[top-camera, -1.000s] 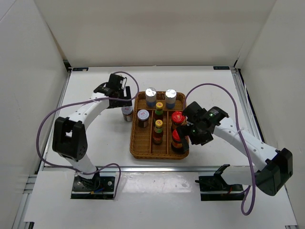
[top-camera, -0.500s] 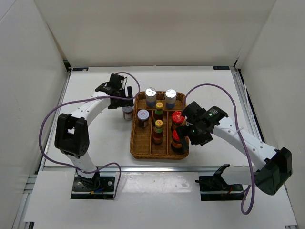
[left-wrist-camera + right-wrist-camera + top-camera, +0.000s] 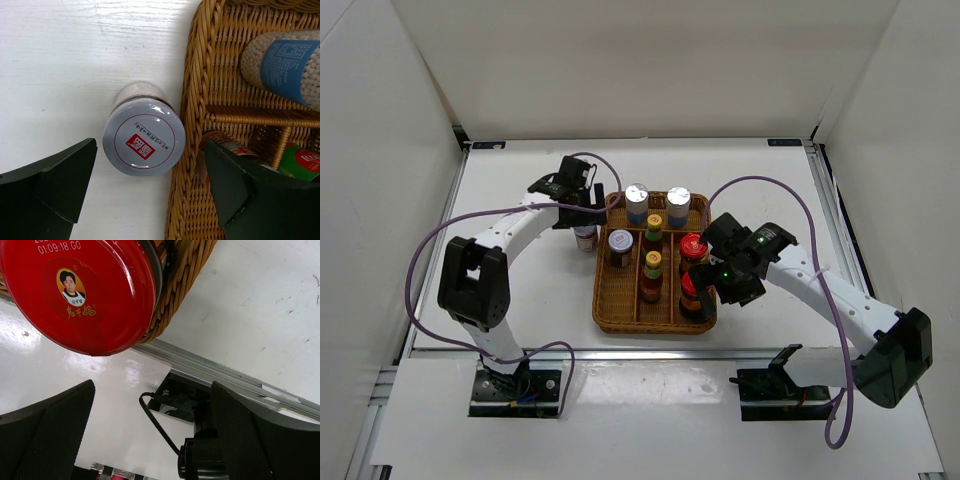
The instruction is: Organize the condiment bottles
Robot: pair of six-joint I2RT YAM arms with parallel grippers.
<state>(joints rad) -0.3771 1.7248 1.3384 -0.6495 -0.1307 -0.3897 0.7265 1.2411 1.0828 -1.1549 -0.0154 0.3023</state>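
A brown wicker tray (image 3: 603, 300) holds two silver-capped bottles (image 3: 637, 198), two yellow-capped bottles (image 3: 653, 224), two red-capped bottles (image 3: 694, 245) and one purple-lidded jar (image 3: 620, 242). The second purple-lidded jar (image 3: 586, 236) stands on the table, touching the tray's left rim. My left gripper (image 3: 588, 222) is open above it. In the left wrist view its lid (image 3: 144, 144) lies between the fingers (image 3: 65, 185), with the right finger over the tray rim (image 3: 192, 100). My right gripper (image 3: 708, 292) is open and empty beside the near red cap (image 3: 75, 290).
White walls enclose the table on three sides. A metal rail (image 3: 225, 375) runs along the near edge, just past the tray's front right corner. A blue-labelled bottle (image 3: 285, 65) stands in the tray's far compartment. Purple cables (image 3: 760, 185) loop over both arms.
My left gripper has shifted right, toward the tray, above the jar on the table. The right arm and the bottles have hardly moved.
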